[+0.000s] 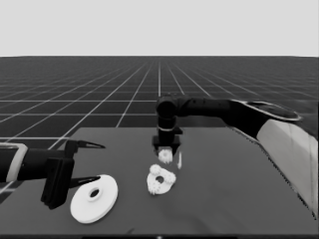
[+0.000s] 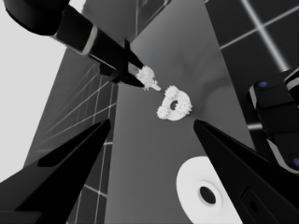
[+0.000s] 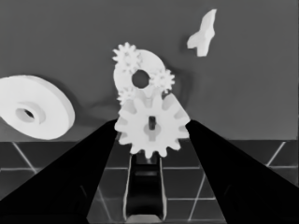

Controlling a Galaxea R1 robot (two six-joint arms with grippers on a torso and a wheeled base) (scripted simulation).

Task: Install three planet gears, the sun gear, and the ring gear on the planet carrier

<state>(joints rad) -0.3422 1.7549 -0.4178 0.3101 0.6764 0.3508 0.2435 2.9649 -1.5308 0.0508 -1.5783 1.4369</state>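
White: the larger round part [image 1: 94, 198], the smaller round part [image 1: 160, 181] with its toothed gears, the gear [image 3: 151, 127] and the thin white piece [image 1: 180, 159]; the table [image 1: 224, 189] dark grey; the floor [image 1: 99, 89] dark with a pale grid; end effector fingers [image 3: 70, 182] black

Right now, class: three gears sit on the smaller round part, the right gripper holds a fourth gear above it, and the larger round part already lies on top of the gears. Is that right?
Not quite. The larger round part lies on the table by the left gripper, apart from the smaller round part, as the head view shows. The right gripper does hold a fourth gear, and three gears sit on the smaller part.
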